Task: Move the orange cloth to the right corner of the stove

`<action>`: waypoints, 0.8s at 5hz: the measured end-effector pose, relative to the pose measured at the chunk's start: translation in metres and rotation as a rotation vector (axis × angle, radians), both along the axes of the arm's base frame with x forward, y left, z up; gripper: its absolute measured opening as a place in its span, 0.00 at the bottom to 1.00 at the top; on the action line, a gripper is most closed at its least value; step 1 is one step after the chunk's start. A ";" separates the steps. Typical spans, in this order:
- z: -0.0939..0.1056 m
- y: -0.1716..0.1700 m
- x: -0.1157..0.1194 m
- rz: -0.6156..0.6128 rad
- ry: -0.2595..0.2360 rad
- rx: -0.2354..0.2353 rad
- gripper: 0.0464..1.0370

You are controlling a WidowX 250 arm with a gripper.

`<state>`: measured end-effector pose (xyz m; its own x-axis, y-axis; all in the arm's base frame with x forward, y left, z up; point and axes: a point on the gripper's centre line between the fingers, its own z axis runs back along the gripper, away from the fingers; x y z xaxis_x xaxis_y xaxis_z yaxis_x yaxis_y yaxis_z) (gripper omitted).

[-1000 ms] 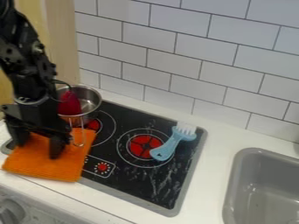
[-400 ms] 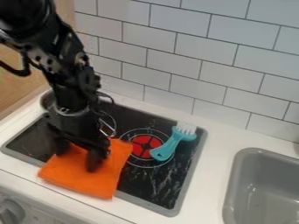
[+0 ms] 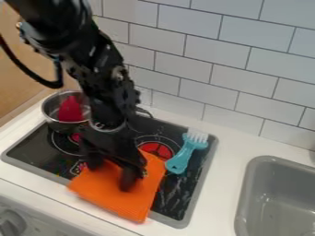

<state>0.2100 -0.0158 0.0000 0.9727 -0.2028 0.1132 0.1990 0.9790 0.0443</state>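
Observation:
The gripper [image 3: 112, 171] is over the front middle of the stove, its two fingers spread apart and down on the orange cloth [image 3: 142, 199]. Orange fabric shows between the fingers. The cloth lies tilted across the front of the black stove [image 3: 184, 196], hanging over its front rim onto the white counter. Its upper right corner comes close to the blue brush; whether they touch I cannot tell.
The blue brush [image 3: 179, 160] lies by the right burner, bristles toward the back. A metal pot [image 3: 54, 120] holding a red object [image 3: 71, 109] sits at the stove's back left. A grey sink [image 3: 249, 198] is at the right.
Gripper and cloth have moved together to the right and somewhat toward the front, and the cloth has turned a little. The brush's handle end has shifted slightly.

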 end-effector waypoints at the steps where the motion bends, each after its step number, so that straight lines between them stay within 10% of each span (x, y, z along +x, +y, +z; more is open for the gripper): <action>1: -0.001 -0.015 -0.001 -0.043 -0.004 -0.003 0.96; 4: 0.000 -0.043 -0.003 -0.121 -0.002 -0.025 0.96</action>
<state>0.2066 -0.0588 -0.0003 0.9408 -0.3162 0.1220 0.3161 0.9485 0.0209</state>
